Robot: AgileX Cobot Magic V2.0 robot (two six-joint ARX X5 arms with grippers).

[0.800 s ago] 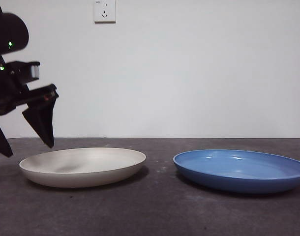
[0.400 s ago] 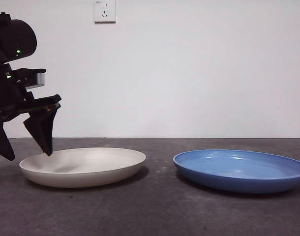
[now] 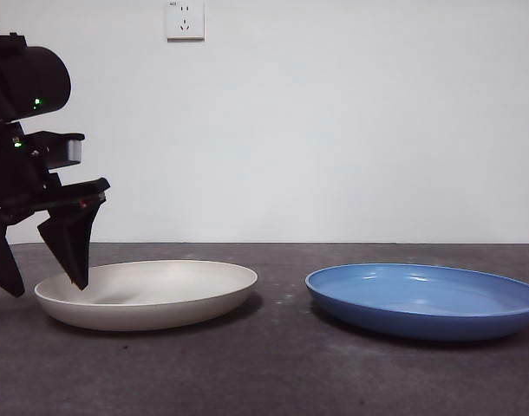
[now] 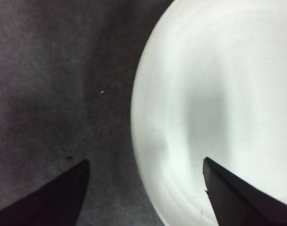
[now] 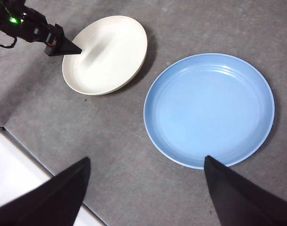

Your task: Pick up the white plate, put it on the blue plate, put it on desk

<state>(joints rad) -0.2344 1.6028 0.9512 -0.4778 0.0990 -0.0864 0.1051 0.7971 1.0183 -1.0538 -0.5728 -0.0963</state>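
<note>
Straddling the rim of the white plate (image 3: pixel 147 293) at its 9 o'clock edge in the front view, the left gripper (image 3: pixel 41 284) hung low at the far left of the scene, its two black fingers (image 3: pixel 72 245) spread apart. One finger sat over the plate's inner slope and the other stood outside the rim, above the bare tabletop (image 3: pixel 273 373). In the left wrist view the same arrangement showed: the left gripper (image 4: pixel 143 162) had one finger (image 4: pixel 233 197) over the cream surface of the white plate (image 4: pixel 228 94) and the other over the dark tabletop (image 4: pixel 54 84), with the rim running between them. Whether either finger actually touched the plate could not be told.

Next along, the white plate lay flat on the tabletop, upright and empty, with a soft shadow across its bowl. At its 3 o'clock side, apart from it with a strip of dark tabletop between them, sat the blue plate (image 3: pixel 425 300), also flat and empty, its glossy surface catching pale highlights.

From the right wrist view, the right gripper (image 5: pixel 146 162) was held high above the tabletop (image 5: pixel 124 165), its fingers (image 5: pixel 228 197) wide apart and gripping nothing. That view looked down on the blue plate (image 5: pixel 209 108), with the white plate (image 5: pixel 106 54) at about its 10 o'clock and the left gripper (image 5: pixel 68 47) at the white plate's far edge.

A white wall socket (image 3: pixel 185 19) was mounted on the pale wall (image 3: pixel 351 121) behind the tabletop.
</note>
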